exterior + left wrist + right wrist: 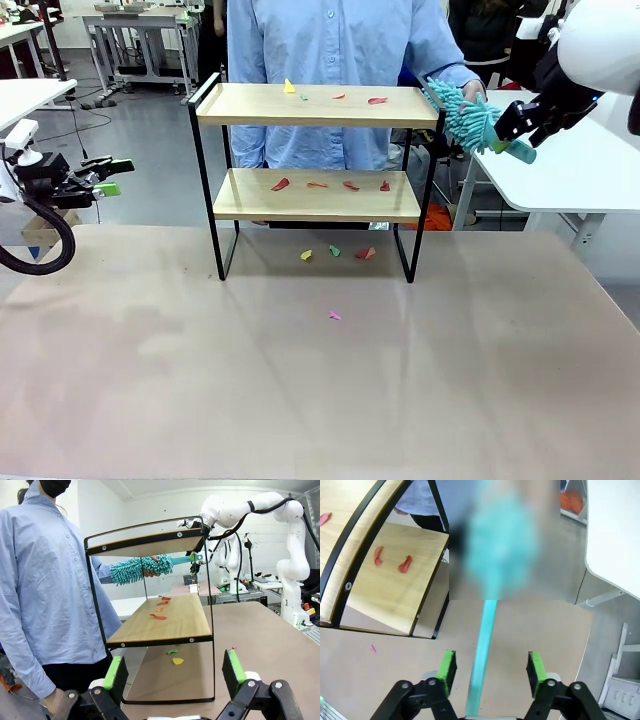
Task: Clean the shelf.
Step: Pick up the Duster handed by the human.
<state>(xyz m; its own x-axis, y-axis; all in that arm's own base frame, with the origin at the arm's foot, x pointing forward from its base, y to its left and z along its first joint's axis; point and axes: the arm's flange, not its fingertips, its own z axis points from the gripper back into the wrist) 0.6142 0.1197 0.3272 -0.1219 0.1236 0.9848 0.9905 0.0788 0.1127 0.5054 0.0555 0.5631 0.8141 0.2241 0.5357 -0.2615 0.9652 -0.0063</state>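
Observation:
The shelf (pixel 250 103) stands at the middle of the table, with coloured paper scraps (pixel 281 184) on both boards and under it. Behind it a person's hand (pixel 472 92) holds a teal fluffy duster (pixel 465 112) by the shelf's right end. My right gripper (pixel 507 128) is at the duster's handle. In the right wrist view the handle (pixel 484 635) runs between the right gripper's (pixel 491 667) green pads with a gap on each side, so it is open. My left gripper (pixel 105 178) hangs open and holds nothing at the far left, facing the shelf's (pixel 175 620) end.
A pink scrap (pixel 335 315) lies on the brown table in front of the shelf, and a few more (pixel 335 251) lie between its legs. A white table (pixel 590 170) stands at the right, another (pixel 25 95) at the far left.

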